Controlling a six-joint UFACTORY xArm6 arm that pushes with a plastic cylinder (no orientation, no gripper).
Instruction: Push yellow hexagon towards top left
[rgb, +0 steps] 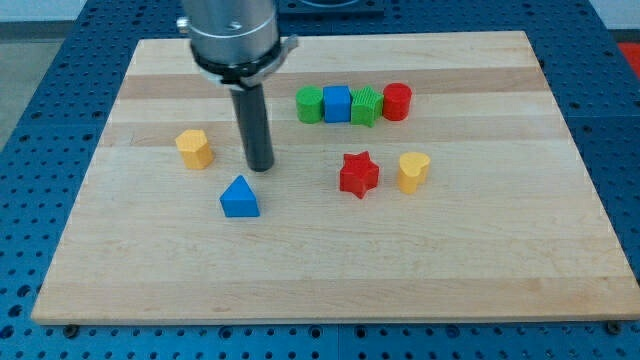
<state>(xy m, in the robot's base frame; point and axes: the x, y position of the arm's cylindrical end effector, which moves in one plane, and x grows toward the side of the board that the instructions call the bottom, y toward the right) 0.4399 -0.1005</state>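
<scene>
The yellow hexagon (194, 148) sits on the wooden board (330, 270) at the view's left. My tip (260, 166) rests on the board a short way to the right of the hexagon, not touching it. The blue triangle (239, 197) lies just below and left of my tip.
A row of blocks stands at the view's upper middle: a green block (310, 104), a blue cube (337, 103), a second green block (367, 106) and a red cylinder (397, 101). A red star (359, 175) and a yellow heart-like block (413, 171) lie right of centre.
</scene>
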